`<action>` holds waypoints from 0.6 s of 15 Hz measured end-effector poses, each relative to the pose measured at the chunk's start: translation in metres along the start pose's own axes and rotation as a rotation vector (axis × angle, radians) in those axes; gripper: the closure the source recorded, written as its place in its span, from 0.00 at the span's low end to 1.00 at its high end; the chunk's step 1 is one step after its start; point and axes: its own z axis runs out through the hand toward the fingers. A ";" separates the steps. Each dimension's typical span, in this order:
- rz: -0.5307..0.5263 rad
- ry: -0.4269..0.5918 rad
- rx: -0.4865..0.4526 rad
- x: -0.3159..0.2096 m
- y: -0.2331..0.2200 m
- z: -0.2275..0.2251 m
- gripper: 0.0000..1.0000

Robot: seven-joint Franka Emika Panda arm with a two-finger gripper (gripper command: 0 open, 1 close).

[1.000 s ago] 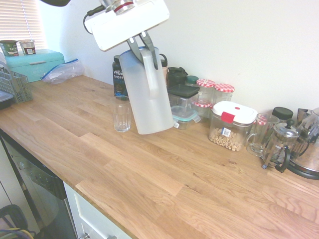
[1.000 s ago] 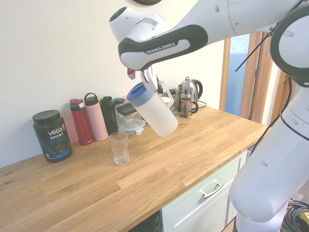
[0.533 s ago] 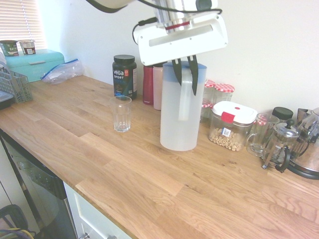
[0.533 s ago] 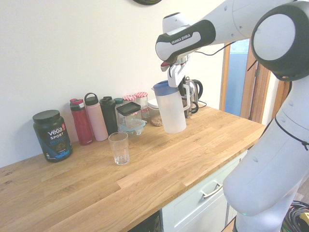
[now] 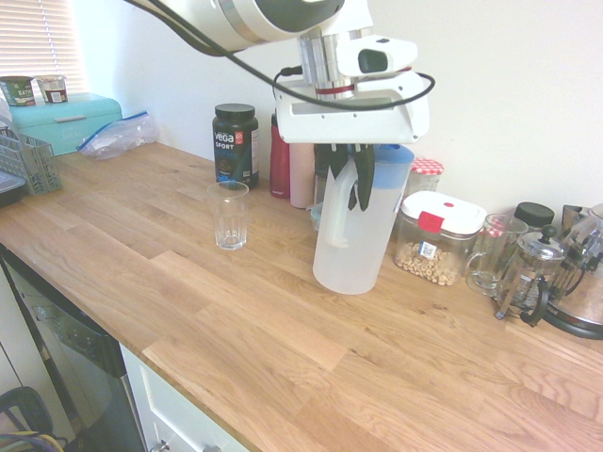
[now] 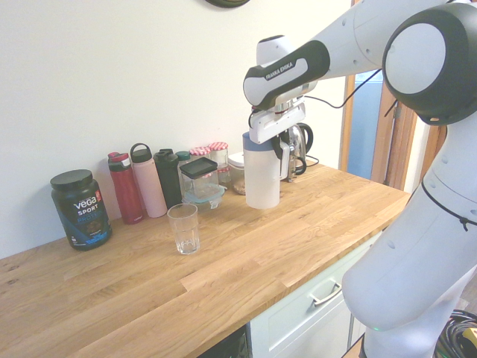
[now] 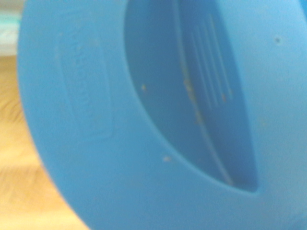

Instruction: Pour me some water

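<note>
Upright again, the pitcher [image 5: 353, 231] has swung away from the glass [image 5: 230, 215], where earlier it hung tilted close by; it now stands well to the side of the glass, base at or just above the counter [image 5: 283, 348], in front of the jars. The gripper [image 5: 351, 188] is clamped on the pitcher's handle, fingers pinched together around it from above.

Risks from here, as I judge them: if the base is not yet seated when the fingers let go, the pitcher could drop and rock or tip. It stands just beside the clear food container [image 5: 438, 237], so a sideways pull-out could knock into that. Whether the glass holds water I cannot tell; it looks clear.

Writing: the tub [image 5: 236, 143] behind the glass reads "vega SPORT"; the arm [image 6: 291, 67] carries "FRANKA EMIKA". Raised lettering shows on the blue lid [image 7: 96, 120] in the wrist view, too blurred to read.
</note>
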 end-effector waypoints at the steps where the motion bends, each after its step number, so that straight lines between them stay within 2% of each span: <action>1: 0.052 0.023 0.003 -0.003 0.002 0.007 1.00; 5: 0.178 0.141 -0.048 -0.018 0.004 0.026 1.00; 9: 0.178 0.133 -0.083 -0.027 0.003 0.031 1.00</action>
